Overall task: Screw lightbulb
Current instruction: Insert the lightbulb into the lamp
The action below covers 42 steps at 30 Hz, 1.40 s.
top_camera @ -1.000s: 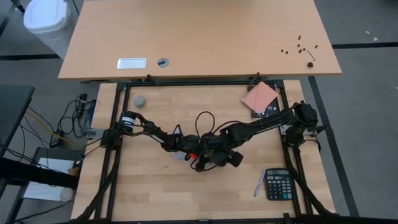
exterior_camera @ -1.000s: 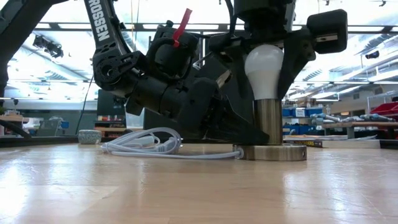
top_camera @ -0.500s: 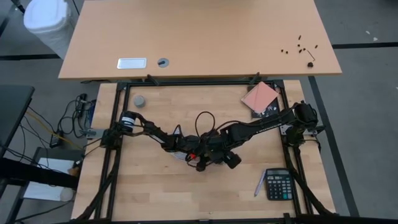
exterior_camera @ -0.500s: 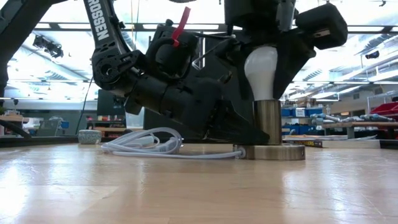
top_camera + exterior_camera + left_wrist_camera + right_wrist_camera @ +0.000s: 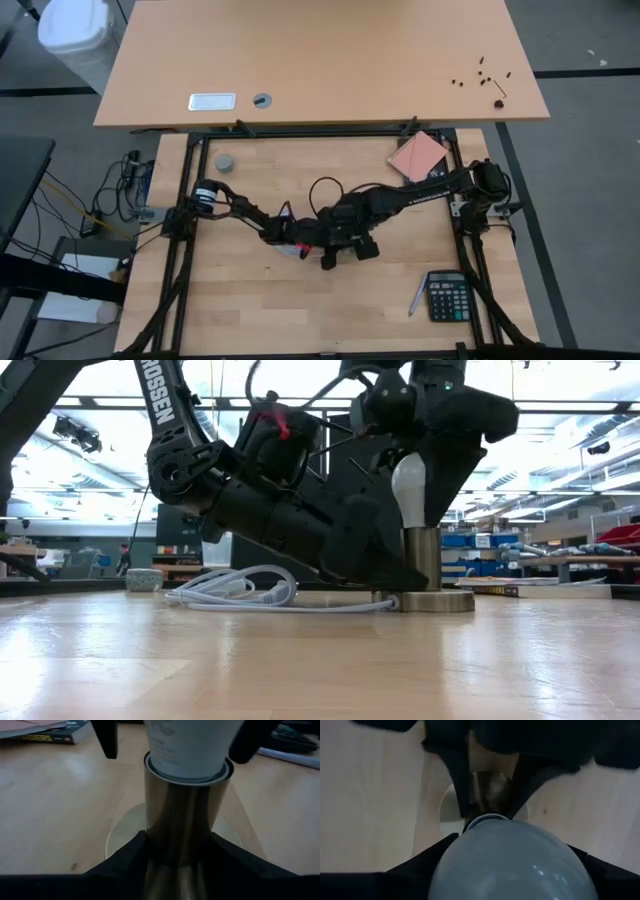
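Bulb sitting in the socket, both arms on it

The lightbulb (image 5: 409, 488) stands upright in the brass socket (image 5: 424, 565) mid-worktop (image 5: 250, 300). Right gripper (image 5: 506, 851) has its fingers open around the bulb from above; left gripper (image 5: 177, 851) fingers are clamped on the socket's stem, white cable (image 5: 240, 592) just beside the socket.

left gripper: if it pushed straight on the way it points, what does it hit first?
Nothing to travel through: the left gripper is already clamped on the brass socket stem, with the lightbulb seated in its top. Pushed on, it would likely shove that stem, below the open right gripper.
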Motion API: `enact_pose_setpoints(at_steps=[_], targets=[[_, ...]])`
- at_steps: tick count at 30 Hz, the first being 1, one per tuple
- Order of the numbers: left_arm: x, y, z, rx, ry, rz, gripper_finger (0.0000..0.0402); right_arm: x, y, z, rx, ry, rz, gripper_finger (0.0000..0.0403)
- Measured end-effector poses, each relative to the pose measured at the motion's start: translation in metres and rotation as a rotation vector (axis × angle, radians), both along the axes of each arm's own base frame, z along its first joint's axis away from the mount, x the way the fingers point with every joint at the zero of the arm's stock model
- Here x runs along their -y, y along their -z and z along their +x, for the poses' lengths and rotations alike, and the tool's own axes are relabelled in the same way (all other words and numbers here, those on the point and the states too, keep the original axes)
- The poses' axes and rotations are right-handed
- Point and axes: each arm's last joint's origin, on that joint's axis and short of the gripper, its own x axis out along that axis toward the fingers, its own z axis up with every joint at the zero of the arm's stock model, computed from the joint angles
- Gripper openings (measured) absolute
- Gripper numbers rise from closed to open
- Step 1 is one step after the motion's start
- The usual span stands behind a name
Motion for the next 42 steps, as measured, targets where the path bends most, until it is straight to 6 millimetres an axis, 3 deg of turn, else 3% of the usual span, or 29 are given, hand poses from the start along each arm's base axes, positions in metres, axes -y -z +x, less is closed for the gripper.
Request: enact_pose_setpoints(at_steps=[5,14,24,32,42], targets=[[0.005,0.0,-0.001,0.001,-0.056,0.025,0.0193,0.012,0.0,0.002,0.006,0.107,0.069,0.026],[0.006,0.0,-0.002,0.02,-0.197,-0.014,0.0193,0.015,-0.001,0.004,0.034,0.298,0.053,0.0284],[0.008,-0.001,-0.004,0.051,-0.306,-0.031,0.0193,0.017,-0.001,0.007,0.083,0.481,0.04,0.0273],[0.009,0.0,-0.004,0.041,-0.296,-0.03,0.0193,0.017,-0.004,0.006,0.091,0.393,0.034,0.0289],[0.011,0.0,-0.003,0.013,-0.146,0.041,0.0193,0.013,-0.02,0.0,0.123,0.095,0.092,0.0358]])
